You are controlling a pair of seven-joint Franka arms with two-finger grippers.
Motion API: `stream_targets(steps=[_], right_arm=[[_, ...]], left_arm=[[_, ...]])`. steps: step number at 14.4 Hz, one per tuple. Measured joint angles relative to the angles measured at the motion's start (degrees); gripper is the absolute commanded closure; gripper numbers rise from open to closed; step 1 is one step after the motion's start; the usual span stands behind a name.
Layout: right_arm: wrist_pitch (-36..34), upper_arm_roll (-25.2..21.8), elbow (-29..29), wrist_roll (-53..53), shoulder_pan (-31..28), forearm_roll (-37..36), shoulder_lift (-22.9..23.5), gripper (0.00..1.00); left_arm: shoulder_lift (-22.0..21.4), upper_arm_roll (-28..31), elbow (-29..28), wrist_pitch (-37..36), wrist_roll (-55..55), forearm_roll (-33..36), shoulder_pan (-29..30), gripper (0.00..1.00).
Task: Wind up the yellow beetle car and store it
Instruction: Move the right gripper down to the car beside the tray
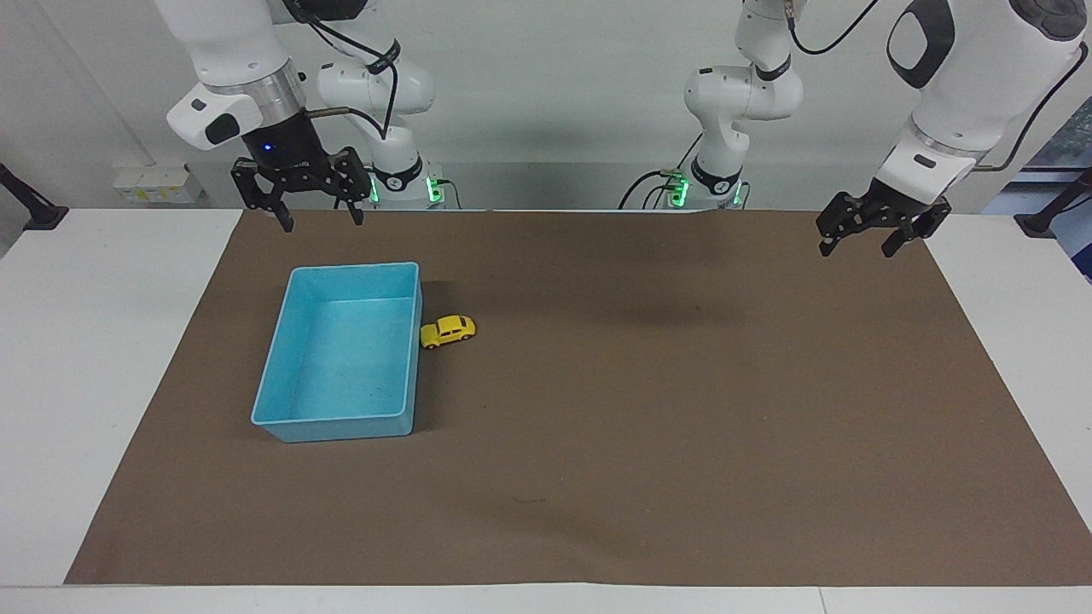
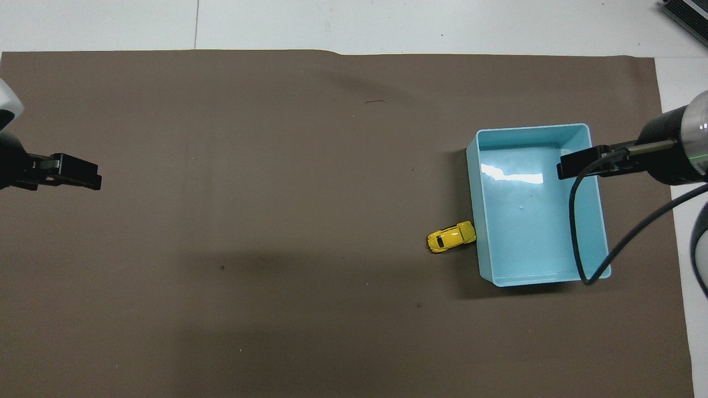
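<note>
Yellow beetle car (image 1: pixel 447 331) touching blue bin (image 1: pixel 271 384), right gripper (image 1: pixel 316 217) and left gripper (image 1: pixel 870 239) raised, fingers apart, empty.

Bright, even overhead light casts soft shadows on the brown mat (image 1: pixel 648 409); glare streaks the blue bin (image 2: pixel 586 132) floor.

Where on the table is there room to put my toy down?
The brown mat is bare from the yellow beetle car to the left arm's end. The light blue bin is empty too. It is crowded only where the car sits against the bin's wall.
</note>
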Motion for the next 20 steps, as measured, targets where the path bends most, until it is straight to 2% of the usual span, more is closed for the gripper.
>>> stream_targets(steps=[3,8,11,16,20], right_arm=[[-0.49,0.04,-0.71,-11.98,0.07,0.88,-0.66,0.00],[-0.73,0.70,-6.87,-34.23,3.34,1.07,-4.53,0.00],[1.33,0.89,-9.99,-40.60,6.33,1.07,-5.02,0.00],[7.64,0.69,-14.80,-55.70,6.43,1.06,-3.36,0.00],[13.78,0.85,-19.95,-60.11,8.65,1.06,-1.59,0.00]], left_arm=[[0.00,-0.01,-0.02,-0.02,0.00,0.00,0.00,0.00],[0.00,0.03,-0.03,-0.02,0.00,0.00,0.00,0.00],[0.00,0.03,-0.03,-0.02,0.00,0.00,0.00,0.00],[0.00,0.03,-0.03,-0.02,0.00,0.00,0.00,0.00],[0.00,0.03,-0.03,-0.02,0.00,0.00,0.00,0.00]])
